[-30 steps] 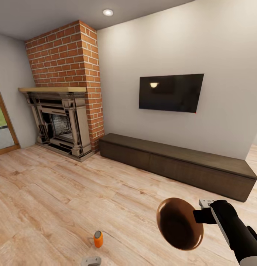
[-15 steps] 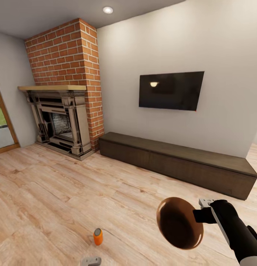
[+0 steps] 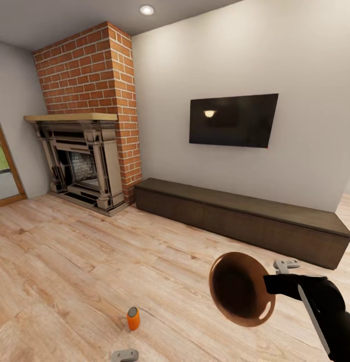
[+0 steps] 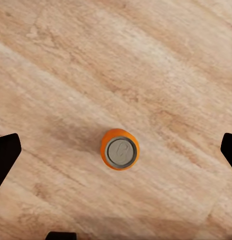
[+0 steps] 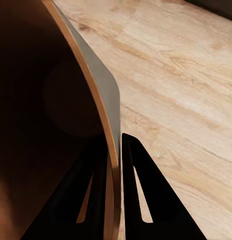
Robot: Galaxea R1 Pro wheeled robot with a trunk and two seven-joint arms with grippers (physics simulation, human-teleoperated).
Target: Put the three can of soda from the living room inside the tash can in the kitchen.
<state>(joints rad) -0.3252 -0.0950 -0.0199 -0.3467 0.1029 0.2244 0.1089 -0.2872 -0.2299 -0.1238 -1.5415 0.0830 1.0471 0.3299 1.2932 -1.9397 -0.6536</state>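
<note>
Wall TV (image 3: 233,120) above long dark low cabinet (image 3: 240,218); recessed ceiling light (image 3: 147,10).

the room is evenly and softly lit, bright without harsh contrast. a round ceiling light (image 3: 147,9) glows white near the top of the head view, and its small pale reflection sits on the dark tv screen (image 3: 233,120). the wood floor (image 3: 69,261) shows only faint shadows; a soft dim patch lies beside the orange can (image 4: 120,149) in the left wrist view. the bin (image 3: 241,289) has a dark inside with a thin glossy sheen along its rim. straight wall lines bow toward the head view's edges. renders look slightly soft, not sharp.
</note>
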